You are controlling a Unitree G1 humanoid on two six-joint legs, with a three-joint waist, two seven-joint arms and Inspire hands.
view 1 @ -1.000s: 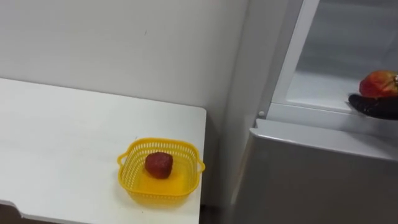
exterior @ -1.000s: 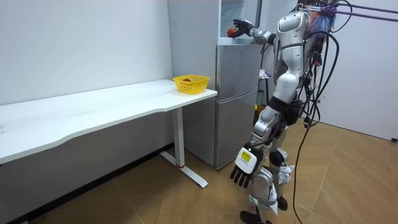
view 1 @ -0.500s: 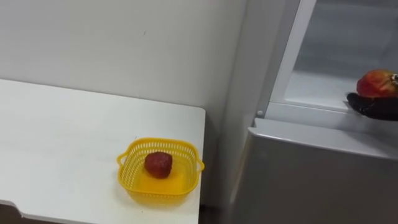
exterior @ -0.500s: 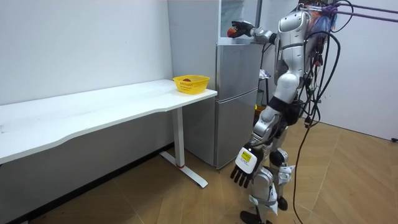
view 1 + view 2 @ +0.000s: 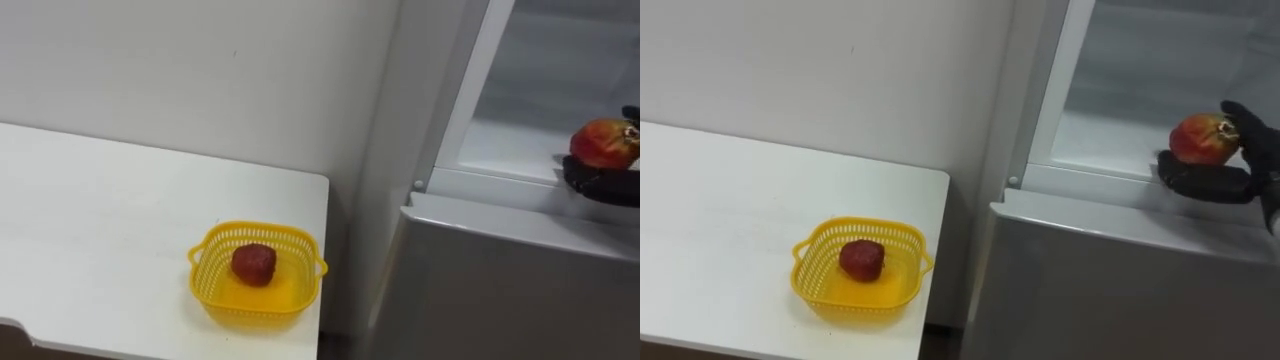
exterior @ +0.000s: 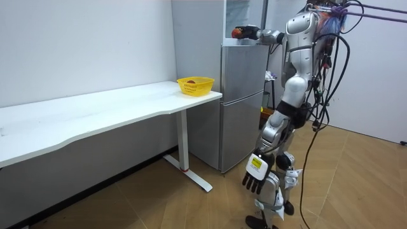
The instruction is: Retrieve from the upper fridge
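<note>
A red and yellow fruit (image 5: 1202,138) rests in my right hand (image 5: 1210,182), whose dark fingers curl under it and round its far side. Hand and fruit hover at the front edge of the open upper fridge compartment (image 5: 1110,140), just above the top of the lower door. In the room view I stand facing the fridge (image 6: 241,102) with that arm raised and the fruit (image 6: 236,32) at its top. My left hand (image 6: 254,175) hangs by my thigh, fingers relaxed.
A yellow basket (image 5: 258,232) holding a dark red fruit (image 5: 254,263) sits at the near right corner of the white table (image 5: 100,230), left of the fridge. The grey lower fridge door (image 5: 500,290) is closed. A white wall runs behind the table.
My right hand with the fruit has shifted slightly at the fridge opening, the arm now more level. The hanging left hand has swung a little towards the room view's right.
</note>
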